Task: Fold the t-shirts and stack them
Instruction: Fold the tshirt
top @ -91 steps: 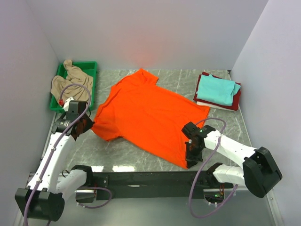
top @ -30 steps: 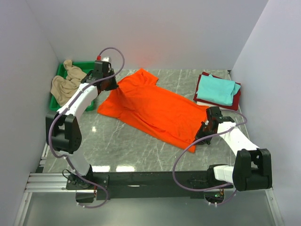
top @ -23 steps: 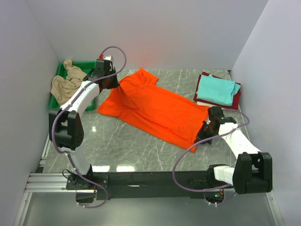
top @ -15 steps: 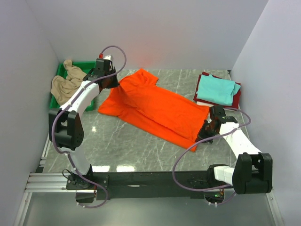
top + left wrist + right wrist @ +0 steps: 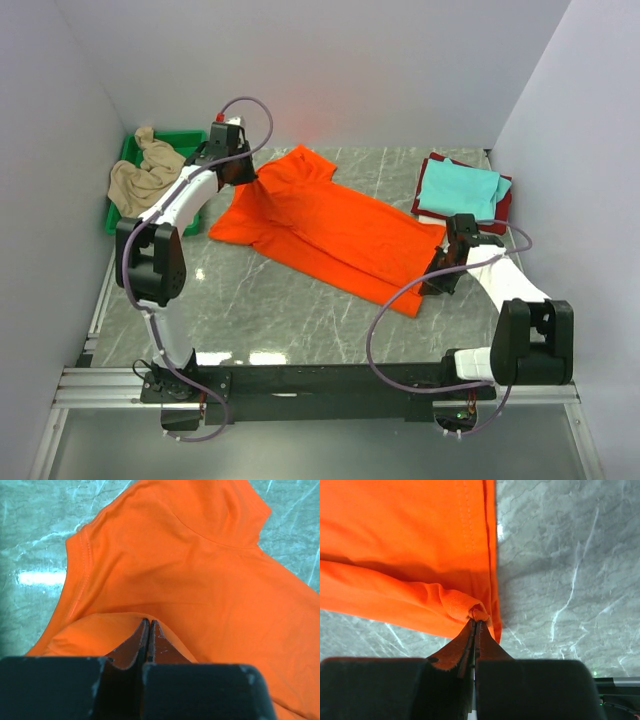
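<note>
Marble surface point(image 5: 250, 310), orange shirt point(image 5: 330, 225) spread across it.
Both pinch cloth tight: left end effector point(image 5: 247, 177) at the shirt's far-left edge, right end effector point(image 5: 436, 284) at its near-right hem.

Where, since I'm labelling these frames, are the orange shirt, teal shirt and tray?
orange shirt point(image 5: 330, 235), top view, middle of its body
teal shirt point(image 5: 460, 190), top view, centre of the folded top
tray point(image 5: 182, 135), top view, far rim

Grn plastic tray point(image 5: 186, 137) at far-L corner of grey marble tbl point(image 5: 300, 312).

Lab: white enclosure walls point(image 5: 300, 70), marble tabletop point(image 5: 300, 312)
</note>
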Robot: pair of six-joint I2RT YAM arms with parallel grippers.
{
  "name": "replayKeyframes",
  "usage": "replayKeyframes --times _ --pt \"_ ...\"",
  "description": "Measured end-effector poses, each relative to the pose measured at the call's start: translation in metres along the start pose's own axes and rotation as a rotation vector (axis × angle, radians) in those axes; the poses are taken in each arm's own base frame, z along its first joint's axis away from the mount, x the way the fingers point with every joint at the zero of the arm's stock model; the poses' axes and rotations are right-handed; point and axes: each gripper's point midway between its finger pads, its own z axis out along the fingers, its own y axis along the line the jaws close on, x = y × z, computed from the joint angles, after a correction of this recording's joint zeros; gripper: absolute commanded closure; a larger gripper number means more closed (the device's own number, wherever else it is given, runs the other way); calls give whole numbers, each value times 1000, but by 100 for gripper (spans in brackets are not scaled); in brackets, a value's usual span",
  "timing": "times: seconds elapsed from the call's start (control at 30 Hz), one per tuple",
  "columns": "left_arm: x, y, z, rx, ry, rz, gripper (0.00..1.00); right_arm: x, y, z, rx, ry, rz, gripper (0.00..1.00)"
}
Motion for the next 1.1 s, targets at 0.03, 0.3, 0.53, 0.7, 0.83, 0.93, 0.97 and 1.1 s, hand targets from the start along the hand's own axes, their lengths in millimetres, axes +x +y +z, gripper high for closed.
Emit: replayKeyframes --times 0.03,0.3,0.53,0.7,0.83,0.93,0.97,1.1 --pt "0 0 3 -2 4 0 92 0 -1 2 4 7 -1 100" --pt "-15 -9 22 18 -12 -15 24 -8 5 2 -8 13 -26 50" --pt "9 6 12 -4 20 -43 25 -15 10 -19 -41 -74 -49 48" --pt "53 41 -6 -62 101 -85 27 13 -4 -12 -14 -18 -48 48" --pt "79 66 -18 -114 148 -107 28 35 -2 -7 7 38 -81 48" --pt "91 75 -24 -135 167 -115 30 41 1 -4 24 53 -95 48" --pt "93 77 -26 -139 170 -118 30 44 0 -2 36 58 -96 48" --pt "103 88 -32 -157 182 -131 32 53 -7 4 90 65 -87 51"
